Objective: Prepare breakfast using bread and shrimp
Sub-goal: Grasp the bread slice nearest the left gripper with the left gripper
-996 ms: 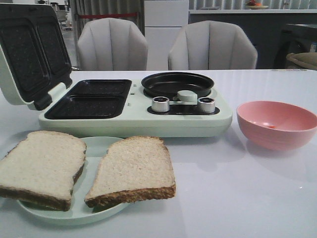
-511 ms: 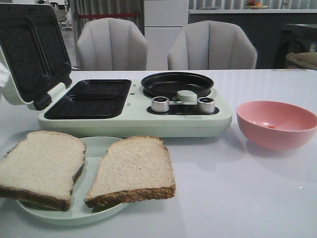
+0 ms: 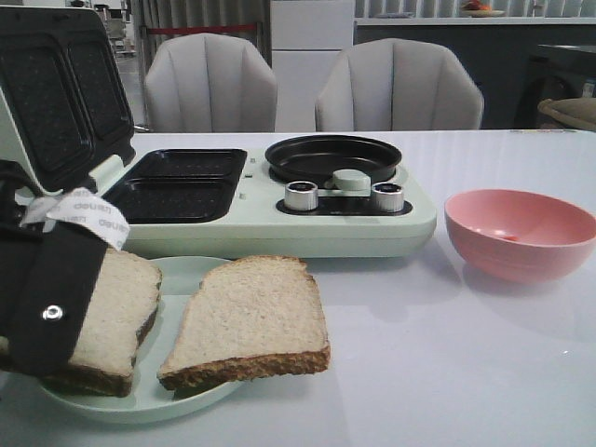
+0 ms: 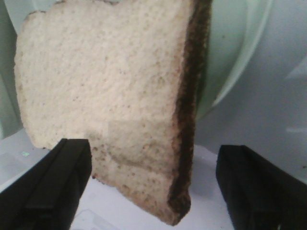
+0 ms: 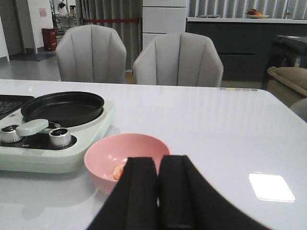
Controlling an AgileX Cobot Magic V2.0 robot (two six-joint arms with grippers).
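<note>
Task only starting: my left gripper point(image 4: 153, 184), jaws open, is hovering over left bread slice point(image 4: 110, 96) on near-left plate point(image 3: 186, 279). Right gripper point(image 5: 158, 179), jaws closed, is waiting near shrimp point(image 5: 118, 171) in pink bowl point(image 3: 559, 251). Grill plates point(image 3: 177, 186) empty.

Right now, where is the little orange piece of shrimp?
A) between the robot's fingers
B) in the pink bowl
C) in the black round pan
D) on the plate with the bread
B: the shrimp lies at the bottom of the pink bowl, just beyond the shut right gripper.
</note>
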